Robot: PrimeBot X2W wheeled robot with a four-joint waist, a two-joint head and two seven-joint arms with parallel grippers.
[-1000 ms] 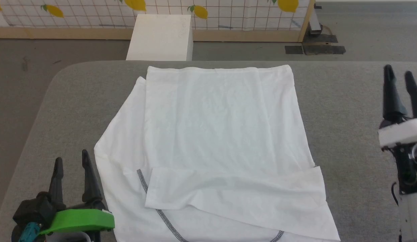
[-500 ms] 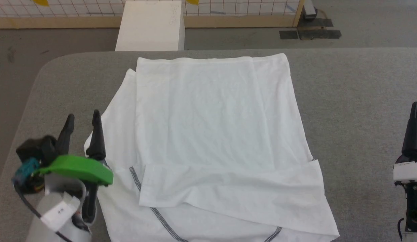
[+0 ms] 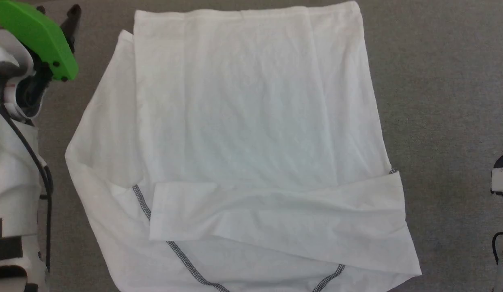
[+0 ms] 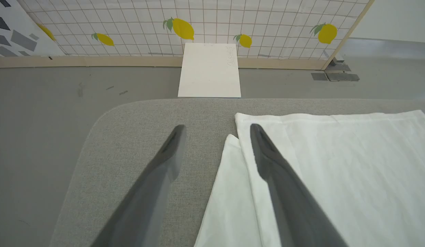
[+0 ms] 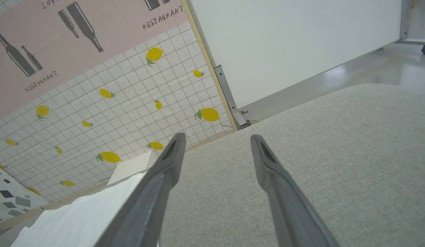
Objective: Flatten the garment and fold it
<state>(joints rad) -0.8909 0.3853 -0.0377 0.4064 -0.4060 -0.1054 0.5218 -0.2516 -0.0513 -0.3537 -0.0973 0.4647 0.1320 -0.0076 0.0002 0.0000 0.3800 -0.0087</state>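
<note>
left gripper (image 4: 217, 127): its two long dark fingers (image 4: 281, 185) stand wide apart and hold nothing. in the left wrist view one finger lies over bare grey table (image 4: 130, 137), the other crosses the upper left corner of the garment (image 4: 336, 164); whether it touches the cloth, i cannot tell.

right gripper (image 5: 217, 136): fingers (image 5: 284, 192) just as wide, empty, over the bare table at the centre of the right wrist view, with the garment's edge at lower left.

in the head view the garment (image 3: 251, 121) takes up the middle of the frame, lying flat on the table. it is thin, soft white cloth with faint creases, folded to a rough rectangle. one layer peeks out along the left side, and a folded band (image 3: 276, 223) runs across the lower part. dark grey zigzag stitching (image 3: 186, 259) shows at lower left and along the bottom edge. the table is a felt-like grey with a rounded corner. beyond it the left wrist view shows a rigid white box (image 4: 209, 68) against a gridded wall with lemons (image 4: 183, 29). a glossy green cover (image 3: 36, 34) sits on the left arm at upper left.
</note>
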